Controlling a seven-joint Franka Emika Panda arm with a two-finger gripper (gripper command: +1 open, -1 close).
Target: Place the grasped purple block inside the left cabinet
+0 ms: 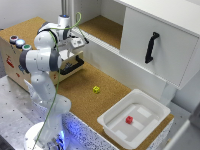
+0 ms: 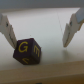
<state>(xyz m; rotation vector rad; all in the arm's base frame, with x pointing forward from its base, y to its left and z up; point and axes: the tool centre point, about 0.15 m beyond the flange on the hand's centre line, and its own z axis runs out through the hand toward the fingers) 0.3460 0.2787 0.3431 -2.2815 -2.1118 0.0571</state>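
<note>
The robot arm (image 1: 42,60) is white and bends over near the back of the counter (image 1: 75,87), which has a brown speckled top. In the exterior view its gripper is hard to see, because it is tucked behind the arm near the edge of the left cabinet (image 1: 102,27).

The wrist view shows the gripper (image 2: 39,31) up close. Its two white fingers (image 2: 73,27) are spread wide apart and hold nothing. The purple block (image 2: 27,51) sits below, close to one finger. I cannot tell if it touches that finger. It is not pinched between the two. The block rests on a pale surface and has yellow letters on its sides. It does not show in the exterior view.

The left cabinet is an open white space with a cork-brown floor. Beside it, on the exterior view's right, is a white door (image 1: 155,45) with a black handle (image 1: 151,47).

On the exterior view's left stands a low wooden box (image 1: 22,60) with coloured buttons (image 1: 19,42) on top and a black handle.

A small yellow block (image 1: 96,89) lies on the counter by itself. A white bin (image 1: 117,112) sits near the counter's front edge, and a little red block (image 1: 129,120) lies inside it.
</note>
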